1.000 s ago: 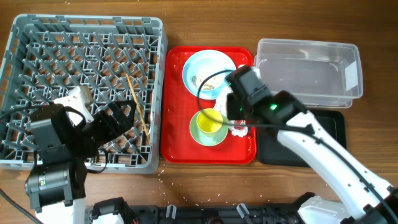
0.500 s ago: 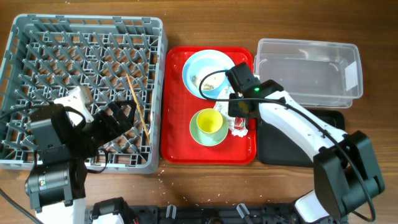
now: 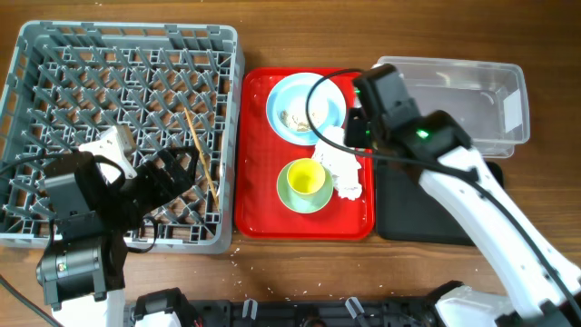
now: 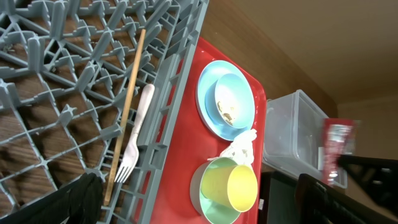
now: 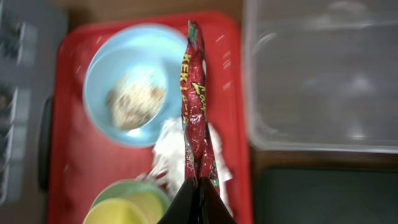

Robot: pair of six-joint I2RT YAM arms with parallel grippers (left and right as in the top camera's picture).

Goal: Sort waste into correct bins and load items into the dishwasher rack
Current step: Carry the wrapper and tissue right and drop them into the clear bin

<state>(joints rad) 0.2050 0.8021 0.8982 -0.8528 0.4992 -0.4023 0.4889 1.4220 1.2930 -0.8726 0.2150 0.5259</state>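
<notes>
My right gripper (image 5: 199, 183) is shut on a red wrapper (image 5: 195, 93), which hangs above the red tray. Under it the crumpled white napkin (image 3: 341, 169) lies on the tray beside the yellow-green cup (image 3: 306, 181) on its green saucer. Beige food scraps (image 5: 135, 98) sit on the pale blue plate (image 3: 304, 107). In the overhead view the right gripper (image 3: 356, 127) hovers between the plate and the clear tub (image 3: 454, 102). My left gripper (image 3: 177, 173) stands open over the grey rack (image 3: 54, 54). A wooden chopstick (image 4: 128, 106) and a white fork (image 4: 134, 148) lie in that rack.
The red tray (image 3: 259, 209) sits between the rack and the bins. The shallow black tray (image 3: 472, 186) lies in front of the clear tub, partly under my right arm. Small crumbs dot the wooden table (image 3: 272, 263) near the front edge.
My right gripper has shut on the red wrapper and lifted it off the napkin, moving forward and slightly right toward the clear tub. The napkin stayed on the tray. The left arm has not moved.
</notes>
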